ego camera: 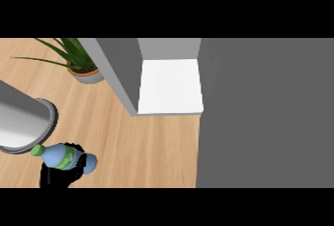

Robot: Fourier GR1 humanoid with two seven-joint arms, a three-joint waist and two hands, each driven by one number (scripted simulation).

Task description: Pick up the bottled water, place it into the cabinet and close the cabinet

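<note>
The water bottle (65,157) is pale blue with a green cap and a green label. It lies tilted at the lower left, cap pointing left. My left hand (57,177) is curled round it from below, with black fingers showing along its underside. A round grey bin stands at the left edge, just above the bottle. The grey cabinet (120,75) stands open at the top centre, and its white shelf (171,86) is bare. The bottle is well to the lower left of that shelf. My right hand does not show.
A large flat grey panel (264,112), apparently the cabinet's door, fills the right side of the view. A potted plant (83,66) stands on the wooden floor (150,150) just left of the cabinet.
</note>
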